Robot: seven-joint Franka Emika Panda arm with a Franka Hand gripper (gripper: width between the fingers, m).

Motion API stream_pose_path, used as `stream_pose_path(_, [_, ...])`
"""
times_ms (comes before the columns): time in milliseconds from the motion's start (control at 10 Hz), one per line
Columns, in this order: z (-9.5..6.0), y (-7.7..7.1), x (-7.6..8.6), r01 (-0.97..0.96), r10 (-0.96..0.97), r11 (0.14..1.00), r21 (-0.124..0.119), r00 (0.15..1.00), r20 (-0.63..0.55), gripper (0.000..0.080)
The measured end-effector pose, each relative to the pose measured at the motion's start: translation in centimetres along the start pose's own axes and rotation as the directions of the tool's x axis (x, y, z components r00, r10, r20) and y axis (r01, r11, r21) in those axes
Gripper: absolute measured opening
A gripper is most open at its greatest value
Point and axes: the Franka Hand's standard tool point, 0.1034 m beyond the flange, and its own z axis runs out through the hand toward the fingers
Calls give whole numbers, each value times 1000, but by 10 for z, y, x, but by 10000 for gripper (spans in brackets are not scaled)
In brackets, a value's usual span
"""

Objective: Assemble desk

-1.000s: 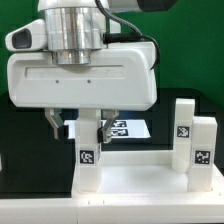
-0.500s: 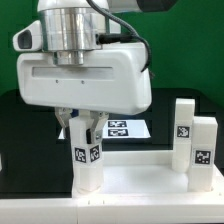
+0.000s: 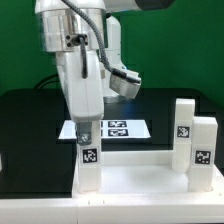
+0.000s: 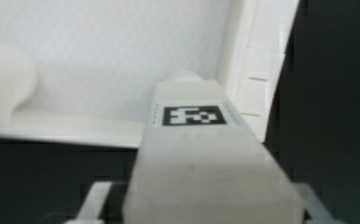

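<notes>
A blocky white leg (image 3: 88,160) with a square tag stands upright at the corner of the white rimmed tabletop (image 3: 135,183) on the exterior view's left. My gripper (image 3: 87,132) comes down from above and is shut on the top of this leg. In the wrist view the leg (image 4: 198,150) fills the middle, with its tag facing the camera. A light grey finger (image 4: 102,200) shows on either side of it, and the tabletop (image 4: 106,85) lies beyond. Two more white legs (image 3: 185,122) (image 3: 203,150) stand on the exterior view's right.
The marker board (image 3: 118,127) lies flat on the black table behind the held leg. A green wall closes off the back. The black table surface (image 3: 30,130) stretches to the exterior view's left.
The jaws closed onto the leg. The hand then turned about a sixth of a turn around the vertical, and the leg turned with it, so one tag faces the exterior view instead of two.
</notes>
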Motion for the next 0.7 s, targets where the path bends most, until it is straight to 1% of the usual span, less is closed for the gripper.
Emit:
stream_pose_path(100, [0,1,1,-90,90,996,3,996,8,284])
stream_pose_path(300, [1,1,1,-49,49,999,2,999,6,285])
stream_pose_path(400, [1,0,0,50,-50,999,0,999,-1,442])
stream_pose_path(500, [1,-1,-2,215,-215,977,-3,977,-4,570])
stream_pose_path(600, [4,-1,-3,390,-390,921,-15,921,-1,570])
stream_pose_path(700, [6,0,-7,496,-496,868,-23,868,9,633])
